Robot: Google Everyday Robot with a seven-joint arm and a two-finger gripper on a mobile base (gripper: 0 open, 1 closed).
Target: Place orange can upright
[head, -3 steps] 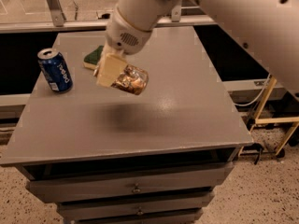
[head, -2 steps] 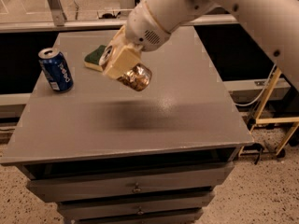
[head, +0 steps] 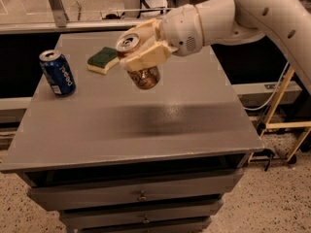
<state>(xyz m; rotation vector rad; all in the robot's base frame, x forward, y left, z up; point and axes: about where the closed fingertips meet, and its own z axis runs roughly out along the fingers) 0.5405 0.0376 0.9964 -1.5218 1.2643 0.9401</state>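
gripper (head: 137, 57): located above the rear centre of the desk (head: 194, 115), clear of its surface, at the end of a white arm (head: 262, 13) that enters from the upper right. jaws: cream-coloured, pinching the orange can (head: 146, 76) across its body.

orange can: held in the air, not touching the desk. it is tilted, not upright: the silver top end faces up and to the left, and the lower end points down and to the right. the orange-brown mottled label is visible below the jaws. a soft dark shadow (head: 150, 121) lies on the desk surface beneath it.

blue pepsi can (head: 57, 73): standing upright on the left side of the desk, near the left edge, well apart from the gripper.

sponge (head: 103, 59): green top, yellow underside, lying flat on the desk between the pepsi can and the held can, near the gripper as seen in this view.

desk: grey, flat top, with drawers (head: 141, 195) in its front, each with a small knob. it stands on a speckled floor (head: 282, 203).
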